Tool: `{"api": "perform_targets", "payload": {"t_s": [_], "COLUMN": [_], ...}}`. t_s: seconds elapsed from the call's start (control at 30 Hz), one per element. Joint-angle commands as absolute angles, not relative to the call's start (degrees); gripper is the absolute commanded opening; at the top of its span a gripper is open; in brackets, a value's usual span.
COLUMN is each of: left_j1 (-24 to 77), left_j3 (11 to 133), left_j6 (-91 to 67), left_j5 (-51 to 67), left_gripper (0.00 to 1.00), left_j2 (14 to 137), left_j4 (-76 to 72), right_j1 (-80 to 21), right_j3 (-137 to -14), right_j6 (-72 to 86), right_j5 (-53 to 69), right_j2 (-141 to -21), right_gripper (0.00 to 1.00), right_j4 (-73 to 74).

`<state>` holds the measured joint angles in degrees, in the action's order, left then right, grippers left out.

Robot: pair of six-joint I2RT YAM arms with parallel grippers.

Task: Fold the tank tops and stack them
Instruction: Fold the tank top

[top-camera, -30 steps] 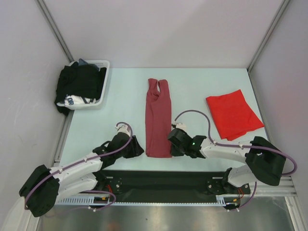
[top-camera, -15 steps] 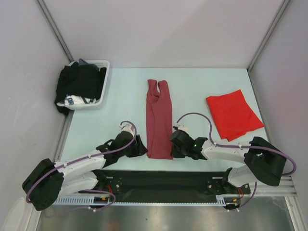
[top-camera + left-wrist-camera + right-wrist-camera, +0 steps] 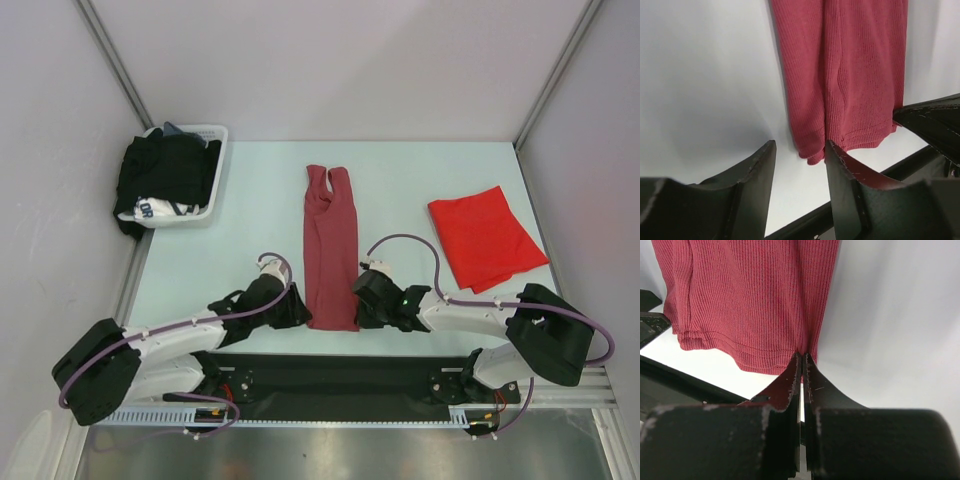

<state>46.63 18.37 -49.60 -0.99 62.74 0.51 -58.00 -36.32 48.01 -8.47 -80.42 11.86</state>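
Where the two arms meet along the lower middle of the overhead view, we see the maroon tank top (image 3: 331,250) lying flat on the pale table (image 3: 250,200) as a long narrow strip. Its straps point toward the top of the frame and its hem lies near the bottom edge of the table.

From the left wrist camera, we find the left gripper (image 3: 800,150) with its jaws apart. The lower corner of the hem sits in the gap between the two dark fingers (image 3: 752,180), and the cloth there is not pinched. One finger looks to be just at the fabric's edge, though we cannot tell whether it touches.

From the right wrist camera, we see the right gripper (image 3: 802,360) clenched tight, its tips meeting on the opposite corner of the same hem. The ribbed cloth puckers into a small crease just above the tips.

At the right of the overhead frame, well apart from the strip, we see the red tank top (image 3: 487,238) lying folded into a rough square. In the upper left stands a white basket (image 3: 215,135) heaped with black garments (image 3: 165,170), and a white cloth (image 3: 140,210) with dark lettering shows at its lower edge.
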Motion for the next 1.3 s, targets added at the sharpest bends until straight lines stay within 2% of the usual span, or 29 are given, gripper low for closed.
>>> {"api": "perform_targets", "payload": {"t_s": [0.0,0.03,0.07,0.17,0.2,0.23,0.53,0.7,0.73,0.83,0.9,1.0,1.27], "left_j1": [47.99,48.08,48.16,48.95,49.3,49.39,49.39,49.39,49.39,49.31,49.48,49.48,49.48], "left_j3": [19.69,19.43,18.47,17.49,17.4,17.4,16.35,13.89,13.63,13.01,12.66,12.39,12.48], "left_j6": [-51.06,-51.41,-51.76,-52.91,-53.08,-53.17,-52.73,-53.09,-53.17,-53.35,-53.35,-53.44,-53.0], "left_j5": [-0.61,-0.62,-0.53,-0.44,-0.44,-0.44,-3.34,-1.85,-1.41,-0.7,-0.53,-0.7,-0.62], "left_gripper": [0.44,0.42,0.35,0.22,0.05,0.0,0.0,0.0,0.0,0.0,0.0,0.0,0.0], "left_j2": [64.77,64.86,64.95,65.39,65.83,65.92,61.44,62.05,62.22,62.75,62.32,60.91,59.06], "left_j4": [-1.85,-2.11,-3.33,-5.79,-5.89,-5.89,-0.71,-3.33,-4.3,-4.66,-4.57,-3.78,-1.93], "right_j1": [-57.92,-57.92,-57.83,-57.92,-57.92,-57.92,-57.92,-58.45,-58.8,-59.5,-59.59,-59.24,-59.5], "right_j3": [-36.74,-36.74,-36.74,-36.56,-36.48,-36.39,-34.81,-34.1,-34.1,-34.01,-33.58,-33.05,-32.17], "right_j6": [48.43,48.43,48.25,48.43,48.43,48.51,48.51,48.87,48.87,49.04,49.13,48.87,49.13], "right_j5": [-8.35,-8.35,-8.35,-8.35,-8.26,-8.26,-8.26,-7.29,-7.21,-7.47,-7.38,-7.12,-6.24], "right_j2": [-80.6,-80.51,-80.42,-80.42,-80.42,-80.42,-78.66,-79.19,-79.19,-78.49,-77.26,-76.11,-76.12], "right_gripper": [0.01,0.01,0.01,0.01,0.01,0.01,0.02,0.05,0.07,0.42,0.48,0.52,0.52], "right_j4": [11.25,11.25,11.16,11.16,11.16,11.16,12.13,11.42,11.51,12.3,12.39,12.48,12.57]}}
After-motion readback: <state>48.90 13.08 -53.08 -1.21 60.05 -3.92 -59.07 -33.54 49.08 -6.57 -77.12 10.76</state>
